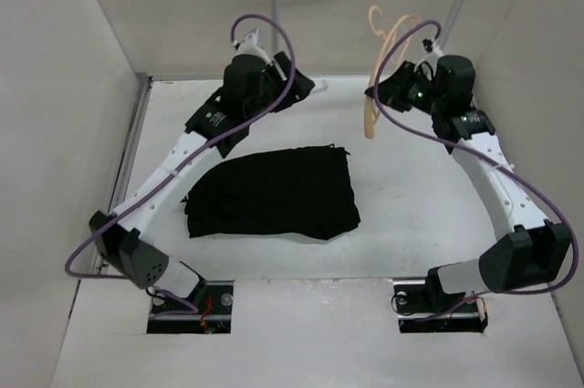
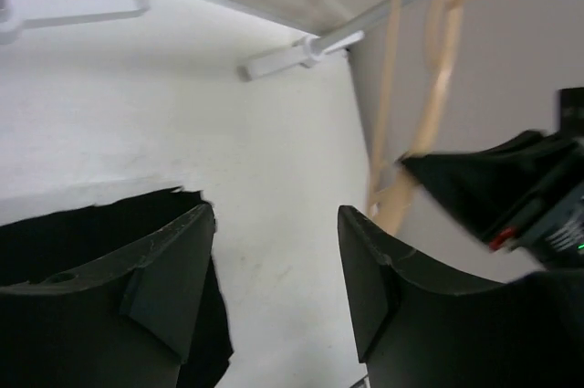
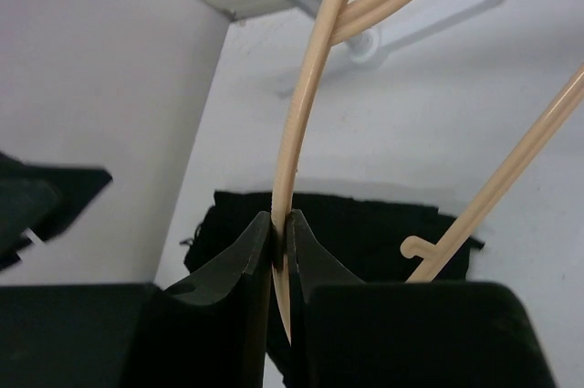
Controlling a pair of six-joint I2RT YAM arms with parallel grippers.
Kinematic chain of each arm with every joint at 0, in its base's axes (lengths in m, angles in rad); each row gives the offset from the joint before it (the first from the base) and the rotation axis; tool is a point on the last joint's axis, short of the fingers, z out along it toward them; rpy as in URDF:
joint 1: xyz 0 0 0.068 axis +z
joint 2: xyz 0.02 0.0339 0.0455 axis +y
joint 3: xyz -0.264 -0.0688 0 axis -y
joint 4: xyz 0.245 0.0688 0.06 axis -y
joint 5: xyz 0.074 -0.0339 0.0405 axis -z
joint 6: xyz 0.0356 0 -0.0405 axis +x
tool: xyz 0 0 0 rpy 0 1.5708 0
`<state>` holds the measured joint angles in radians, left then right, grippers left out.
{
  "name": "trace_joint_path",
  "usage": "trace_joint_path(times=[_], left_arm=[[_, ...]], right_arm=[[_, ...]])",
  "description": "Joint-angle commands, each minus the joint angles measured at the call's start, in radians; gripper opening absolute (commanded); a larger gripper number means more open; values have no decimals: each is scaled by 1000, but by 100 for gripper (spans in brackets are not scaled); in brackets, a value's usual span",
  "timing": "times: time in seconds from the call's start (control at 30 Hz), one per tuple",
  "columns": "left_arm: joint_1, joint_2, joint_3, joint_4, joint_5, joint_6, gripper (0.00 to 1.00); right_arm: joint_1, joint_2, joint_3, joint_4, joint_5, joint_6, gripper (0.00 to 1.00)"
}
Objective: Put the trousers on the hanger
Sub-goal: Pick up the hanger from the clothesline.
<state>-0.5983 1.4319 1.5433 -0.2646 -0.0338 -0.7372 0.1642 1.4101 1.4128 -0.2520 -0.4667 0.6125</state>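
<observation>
While right jaws pinch curved tan hanger (image 3: 298, 100), black trousers (image 1: 274, 192) lie folded.

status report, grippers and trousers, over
Left gripper open, empty. Right gripper shut on thin tan wooden-looking hanger. Plain black soft trousers folded on white table, not yet hung. Nothing blocking them.

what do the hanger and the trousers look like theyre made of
The hanger: thin round rods, even light tan, smooth with a slight sheen and no grain showing, so plastic or lacquered wood; I cannot tell which. The trousers: matte black soft cloth, lying limp and folded with rumpled edges; the fibre is not discernible.
</observation>
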Motion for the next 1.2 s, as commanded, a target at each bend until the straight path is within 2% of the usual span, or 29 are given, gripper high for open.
trace_joint_path(times=[0.0,0.13,0.27,0.4,0.57,0.77,0.83,0.97,1.1,1.17], left_arm=[[-89,112,177,-60,20,79,56],[-166,234,282,-131,5,116,59],[-209,308,291,-156,-8,127,60],[-243,357,276,-150,-26,131,59],[-264,400,252,-140,-67,134,55],[-277,433,225,-85,-87,121,36],[-277,441,213,-62,-71,96,35],[-277,447,179,-10,-8,41,40],[-280,450,140,42,41,-16,41],[-284,455,123,65,60,-40,37]], right_arm=[[79,-132,-130,92,31,-59,9],[157,-227,-297,83,80,-42,8],[214,-327,-451,89,106,3,8],[269,-390,-537,80,140,26,9],[289,-450,-592,74,149,52,9],[304,-513,-647,40,158,69,9],[304,-536,-667,40,154,78,9],[304,-551,-686,25,148,86,9],[304,-559,-699,20,143,86,9],[304,-560,-704,17,140,86,9]])
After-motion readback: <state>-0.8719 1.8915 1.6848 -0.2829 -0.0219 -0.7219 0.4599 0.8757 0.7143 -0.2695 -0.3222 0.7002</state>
